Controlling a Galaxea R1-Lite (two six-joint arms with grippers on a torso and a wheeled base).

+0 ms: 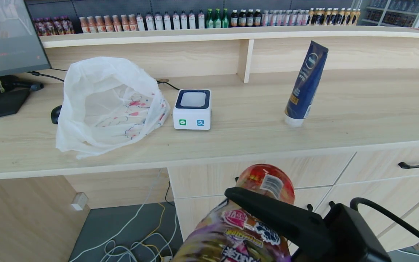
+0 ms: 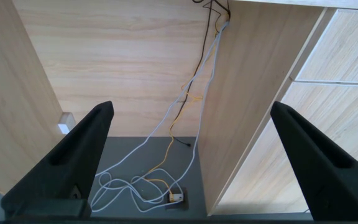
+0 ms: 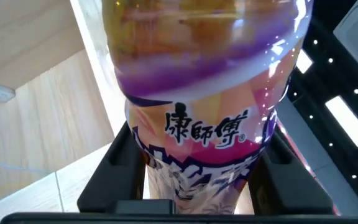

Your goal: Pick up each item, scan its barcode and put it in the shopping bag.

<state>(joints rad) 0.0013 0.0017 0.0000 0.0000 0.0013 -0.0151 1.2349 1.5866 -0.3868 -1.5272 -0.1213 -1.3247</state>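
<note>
The right gripper (image 3: 194,168) clamps the bottle (image 1: 238,233) at about five o'clock of the scanner (image 1: 192,109), barcode (image 1: 272,185) up, likely for scanning. The shopping bag (image 1: 107,105) gapes at the scanner's nine o'clock. The left gripper (image 2: 191,121) hangs spread, empty.

Scanner (image 1: 192,109): on the table (image 1: 358,109), near its middle.
Shopping bag (image 1: 107,105): just left of the scanner.
Tube (image 1: 306,83): standing well right of the scanner.
Drink bottle (image 1: 238,233): in the right tool (image 3: 194,171), before the table's front edge.
</note>
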